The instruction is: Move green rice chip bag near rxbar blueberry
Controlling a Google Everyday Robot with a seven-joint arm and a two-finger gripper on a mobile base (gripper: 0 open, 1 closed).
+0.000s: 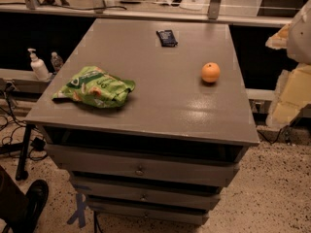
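**Bag untouched, well apart from the bar**

The bag (95,87) lies flat and crumpled on the cabinet (160,110) top, well to the left of the orange (211,72) and a little nearer the front edge. Nothing touches it, so I judge the move not yet begun. The bar (166,38) lies flat behind the orange and to its left, near the back edge. Only bare top lies between bag and bar, so the bag's path looks free and need not pass the orange. The orange sits alone, likely just a bystander to the task.

The gripper (291,89), as best I can judge, is the pale white and yellowish shape to the right of the orange, beyond the cabinet's side. It is off the top and far from the bag, probably kept back to leave the top in full sight. The frame edge cuts it off, and I cannot tell whether it is open or closed.

The bar's print is too faint to read. The drawers (140,169) in front of and below the orange stand slightly out, their insides dark. Far left of the orange, a pump bottle (38,66) stands on a low ledge. A dark shoe (30,198) at the lower left is partly cut off.
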